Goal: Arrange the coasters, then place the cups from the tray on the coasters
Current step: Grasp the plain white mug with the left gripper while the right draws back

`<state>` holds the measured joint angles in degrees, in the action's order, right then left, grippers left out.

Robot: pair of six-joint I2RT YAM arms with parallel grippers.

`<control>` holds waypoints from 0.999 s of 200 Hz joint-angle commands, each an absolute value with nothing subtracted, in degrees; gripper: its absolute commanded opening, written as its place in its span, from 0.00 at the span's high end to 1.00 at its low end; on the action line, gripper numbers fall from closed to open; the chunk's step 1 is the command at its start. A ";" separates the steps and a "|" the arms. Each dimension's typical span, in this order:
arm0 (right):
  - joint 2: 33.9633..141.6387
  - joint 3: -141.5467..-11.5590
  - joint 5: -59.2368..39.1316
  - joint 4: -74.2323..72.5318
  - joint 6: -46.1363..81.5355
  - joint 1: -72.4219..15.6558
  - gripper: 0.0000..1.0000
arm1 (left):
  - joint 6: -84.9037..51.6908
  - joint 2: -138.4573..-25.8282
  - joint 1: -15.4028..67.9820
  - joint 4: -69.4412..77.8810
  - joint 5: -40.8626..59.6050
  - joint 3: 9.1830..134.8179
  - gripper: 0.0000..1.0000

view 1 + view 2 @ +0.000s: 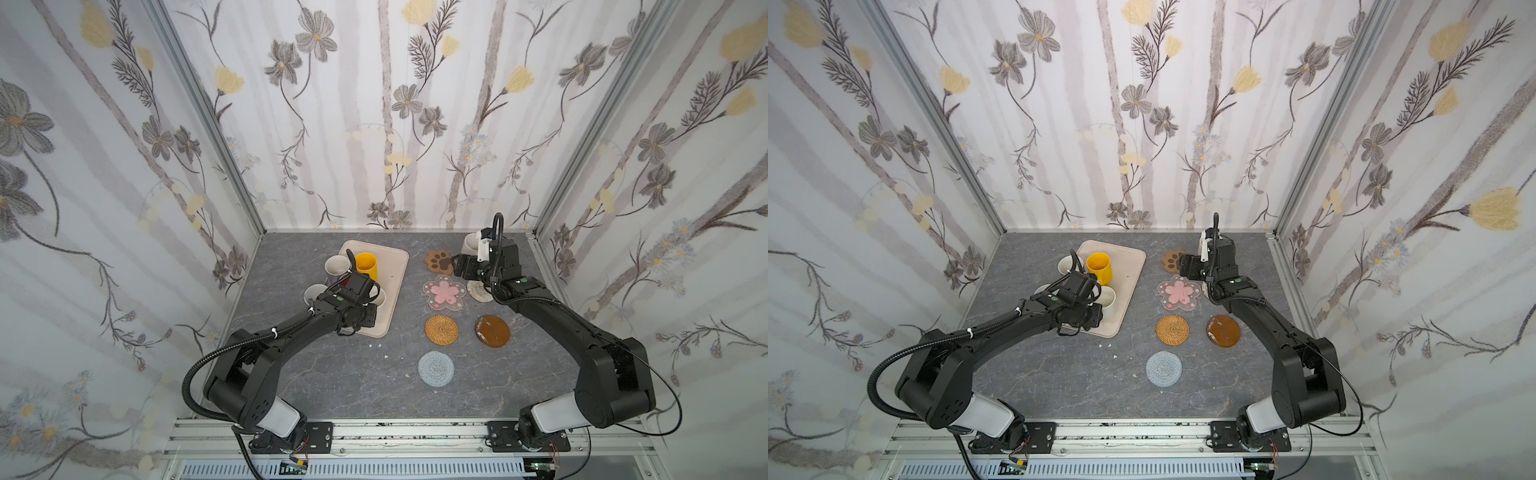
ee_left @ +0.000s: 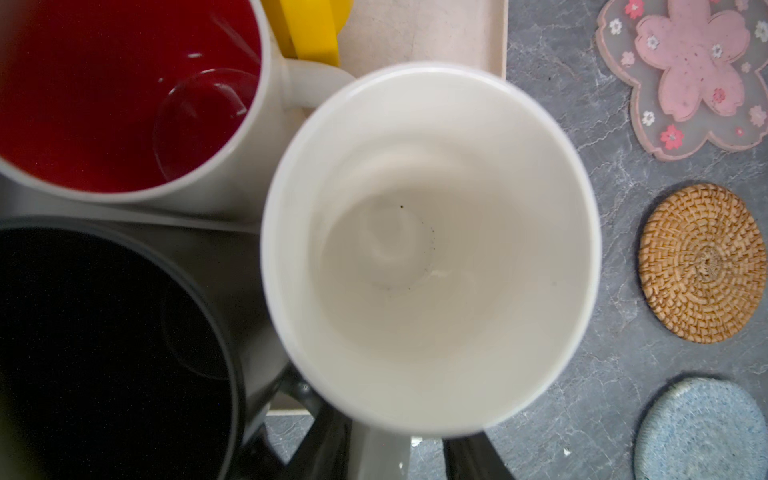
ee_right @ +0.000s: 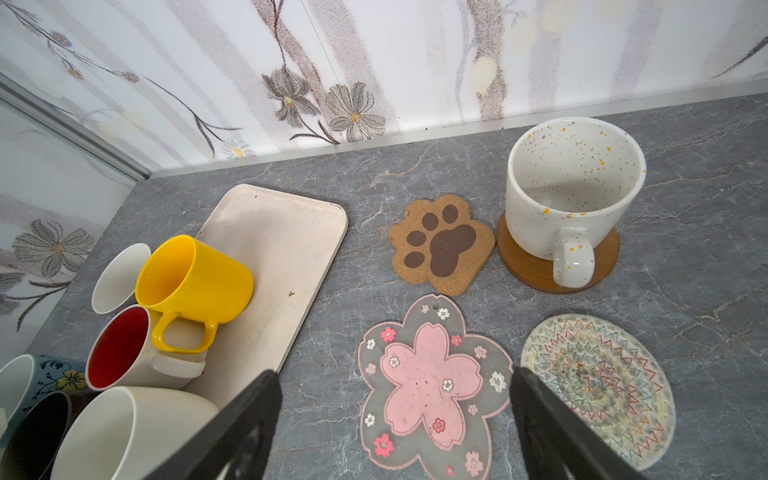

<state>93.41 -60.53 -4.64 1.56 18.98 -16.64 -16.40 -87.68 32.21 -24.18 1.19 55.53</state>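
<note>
My left gripper (image 2: 399,453) is open around the handle of the cream cup (image 2: 428,249), which stands over the near right corner of the tray (image 1: 395,259). Beside it are the red-inside cup (image 2: 124,91), the black cup (image 2: 104,353) and the yellow cup (image 1: 366,265). My right gripper (image 3: 395,432) hangs open and empty above the pink blossom coaster (image 3: 432,382). The speckled cup (image 3: 573,195) stands on a brown round coaster (image 3: 536,270). The paw (image 1: 439,261), beige woven (image 1: 478,291), rattan (image 1: 441,329), brown wooden (image 1: 492,329) and grey-blue (image 1: 435,369) coasters lie bare.
Two more cups (image 1: 336,266) (image 1: 314,293) crowd the tray's left edge by the left wall. Floral walls close the back and both sides. A few white crumbs (image 1: 378,345) lie on the grey tabletop near the tray. The arm bases sit on a rail (image 1: 407,432) in front.
</note>
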 commanded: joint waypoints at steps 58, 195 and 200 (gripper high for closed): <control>93.66 -60.12 -6.15 -2.47 19.25 -16.70 0.13 | -18.10 -91.63 32.94 -24.15 -1.38 57.41 0.70; 88.80 -59.29 -8.67 -2.40 20.72 -16.86 0.13 | -17.32 -90.52 37.16 -26.18 -3.08 62.59 1.00; 88.32 -59.07 -8.82 -2.37 20.83 -16.92 0.13 | -17.24 -90.30 37.38 -26.32 -3.08 63.02 1.00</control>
<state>90.45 -59.33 -7.29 0.01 20.05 -16.75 -17.96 -91.72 36.49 -26.87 -2.13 61.10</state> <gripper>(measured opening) 0.868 0.133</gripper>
